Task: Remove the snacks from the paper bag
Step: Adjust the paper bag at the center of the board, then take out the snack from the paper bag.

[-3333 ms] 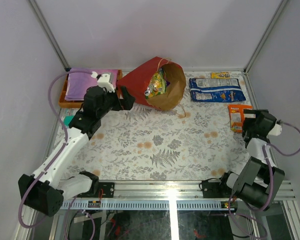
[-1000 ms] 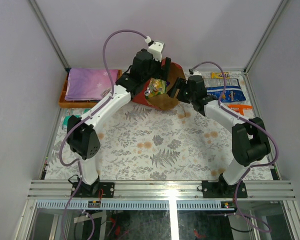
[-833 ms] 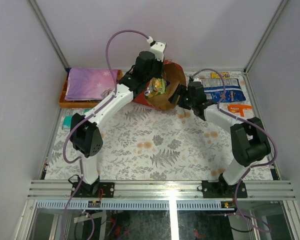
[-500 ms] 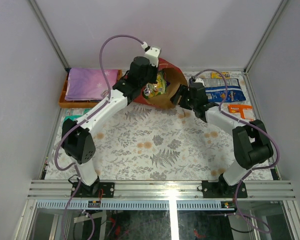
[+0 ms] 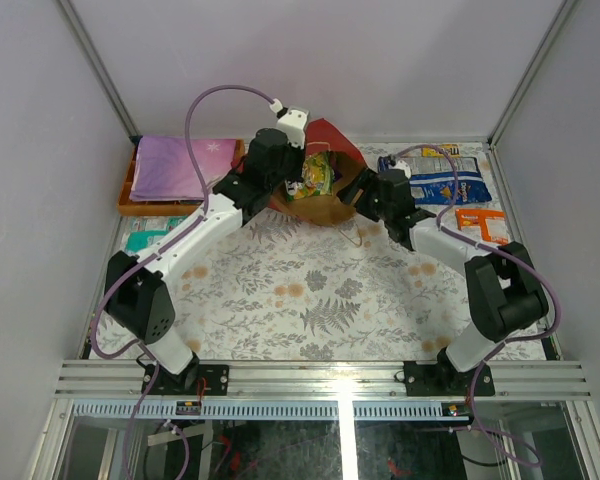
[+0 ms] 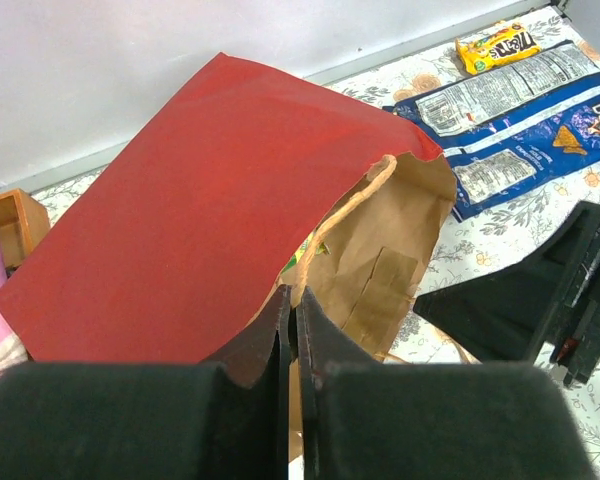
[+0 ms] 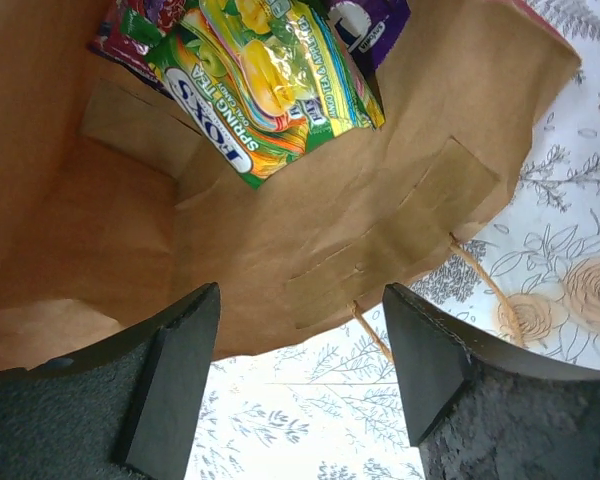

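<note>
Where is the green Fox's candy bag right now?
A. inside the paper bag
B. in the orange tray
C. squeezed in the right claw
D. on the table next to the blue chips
A: the right wrist view shows the green candy bag lying on the brown inside of the paper bag, while the right claw is open in front of it and holds nothing.

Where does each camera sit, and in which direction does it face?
Top external: high behind the bases, facing down at the table; both arms show, meeting at the paper bag.
Left wrist: above the bag's red side, facing the Doritos packet; the left jaws, shut, pinch its twine handle.
Right wrist: at the mouth, facing in at the Fox's bag; the right jaws show, open.
Shared: all see the bag.
</note>
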Robot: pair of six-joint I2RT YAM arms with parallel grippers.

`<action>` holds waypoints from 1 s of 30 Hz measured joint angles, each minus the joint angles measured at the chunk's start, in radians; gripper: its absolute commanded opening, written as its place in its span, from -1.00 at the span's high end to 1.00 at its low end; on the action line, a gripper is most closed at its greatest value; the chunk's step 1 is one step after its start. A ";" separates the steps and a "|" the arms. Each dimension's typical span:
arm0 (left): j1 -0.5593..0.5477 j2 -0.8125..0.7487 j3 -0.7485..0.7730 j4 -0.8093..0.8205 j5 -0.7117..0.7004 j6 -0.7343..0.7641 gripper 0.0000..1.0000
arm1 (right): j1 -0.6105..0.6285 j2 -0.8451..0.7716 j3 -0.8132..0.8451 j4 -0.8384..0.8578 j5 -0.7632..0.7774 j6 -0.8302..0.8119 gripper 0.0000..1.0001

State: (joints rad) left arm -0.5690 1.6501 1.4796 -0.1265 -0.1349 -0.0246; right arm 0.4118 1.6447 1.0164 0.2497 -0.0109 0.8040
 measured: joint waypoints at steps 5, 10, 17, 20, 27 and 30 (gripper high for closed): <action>0.000 0.006 0.014 -0.021 -0.005 -0.048 1.00 | 0.011 -0.037 -0.111 0.087 0.031 0.132 -0.49; 0.000 0.008 0.024 -0.055 0.027 -0.048 1.00 | 0.016 -0.009 -0.127 0.146 0.025 0.222 -0.48; 0.000 -0.005 0.020 -0.076 0.087 -0.027 1.00 | 0.040 0.106 -0.073 0.220 -0.007 0.303 -0.46; 0.000 -0.030 -0.004 -0.075 0.106 -0.013 1.00 | 0.051 0.157 -0.043 0.232 -0.014 0.342 -0.44; -0.001 -0.048 -0.024 -0.079 0.182 0.037 1.00 | 0.079 0.256 0.023 0.286 -0.034 0.450 -0.38; -0.011 -0.048 -0.029 -0.084 0.168 0.060 1.00 | 0.093 0.303 0.052 0.305 -0.030 0.501 -0.38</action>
State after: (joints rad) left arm -0.5804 1.6016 1.4506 -0.2100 0.0330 0.0357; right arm 0.5045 1.9472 1.0687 0.5549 -0.0410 1.3048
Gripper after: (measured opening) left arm 0.006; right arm 0.693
